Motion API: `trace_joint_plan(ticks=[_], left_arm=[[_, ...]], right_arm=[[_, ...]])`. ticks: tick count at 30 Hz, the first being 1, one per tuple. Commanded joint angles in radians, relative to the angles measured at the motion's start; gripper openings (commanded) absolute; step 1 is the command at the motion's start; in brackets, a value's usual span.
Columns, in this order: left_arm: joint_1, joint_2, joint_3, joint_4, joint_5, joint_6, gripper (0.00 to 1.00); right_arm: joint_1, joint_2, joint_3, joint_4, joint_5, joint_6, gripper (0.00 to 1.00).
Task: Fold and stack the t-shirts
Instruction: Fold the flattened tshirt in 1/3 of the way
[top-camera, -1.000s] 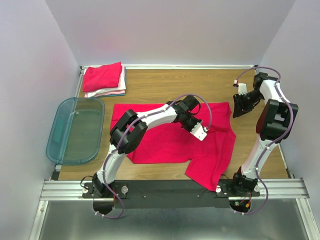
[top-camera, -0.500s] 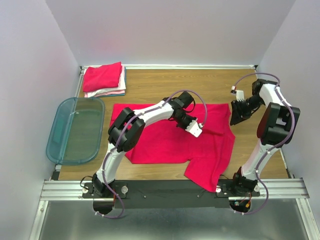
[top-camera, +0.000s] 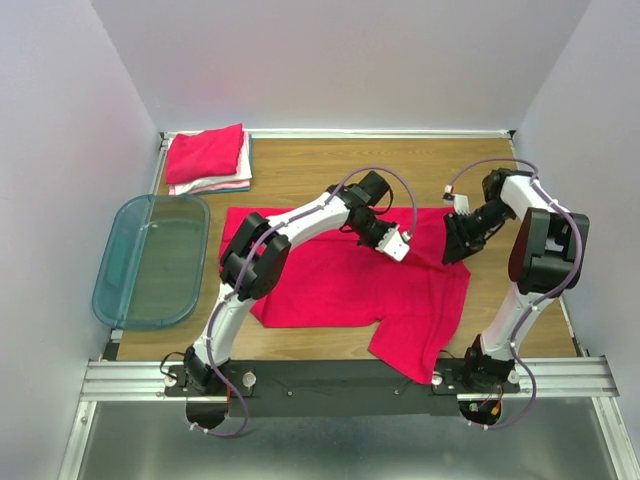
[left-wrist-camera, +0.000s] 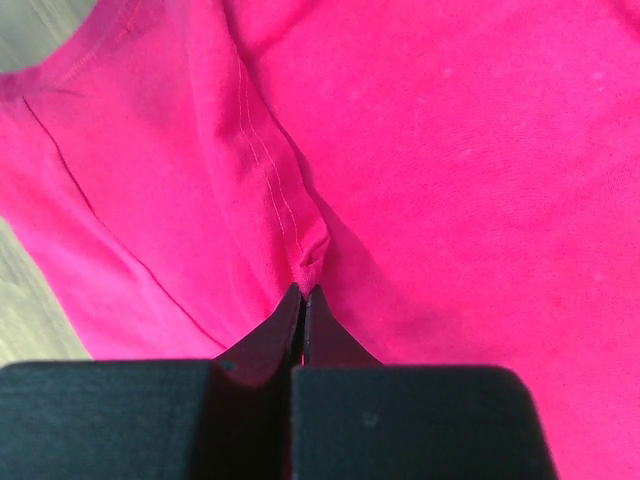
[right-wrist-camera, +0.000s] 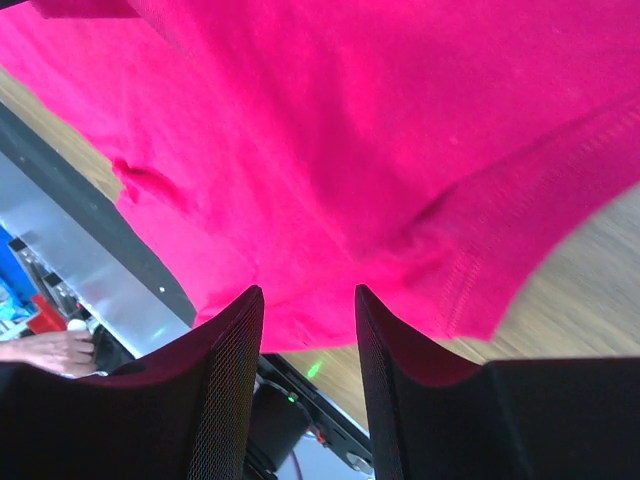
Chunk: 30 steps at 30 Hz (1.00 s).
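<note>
Pinching a ridge of the red t-shirt (top-camera: 340, 285), spread flat mid-bench (top-camera: 330, 175), with the left end effector (left-wrist-camera: 303, 293) clamped shut (stitching bunched at the tips). Swinging the right end effector (right-wrist-camera: 308, 295) in from bare wood onto the sleeve edge, jaws wider apart than before.

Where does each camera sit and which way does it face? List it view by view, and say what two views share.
Top external: above and behind the bases, looking down at the table; both arms show, left end effector and right end effector at the spread red shirt.
Left wrist: on the left arm, looking down its closed fingers at a pinched fold.
Right wrist: on the right arm, looking between its open fingers at the shirt's hem, toward the table's near rail.
Shared: all three show the red shirt.
</note>
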Motion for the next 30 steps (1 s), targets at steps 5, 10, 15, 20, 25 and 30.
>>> trace_joint_plan(ticks=[5, 10, 15, 20, 25, 30], left_arm=[[0.027, 0.061, 0.075, -0.025, 0.068, -0.094, 0.02], [0.05, 0.122, 0.181, -0.014, 0.088, -0.242, 0.02], [0.104, 0.225, 0.331, -0.034, 0.139, -0.438, 0.01], [0.142, 0.28, 0.37, 0.012, 0.165, -0.645, 0.01], [0.179, 0.323, 0.376, 0.101, 0.194, -0.887, 0.0], [0.207, 0.38, 0.388, 0.133, 0.251, -1.061, 0.0]], right_arm=[[0.061, 0.038, -0.048, 0.116, 0.011, 0.102, 0.49], [0.061, 0.053, 0.001, 0.226, 0.069, 0.197, 0.39], [0.061, 0.093, 0.148, 0.312, 0.145, 0.297, 0.31], [0.061, 0.148, 0.254, 0.318, 0.202, 0.314, 0.3], [0.061, 0.04, 0.233, 0.314, 0.141, 0.231, 0.3], [0.062, -0.086, 0.126, 0.317, 0.11, 0.098, 0.31]])
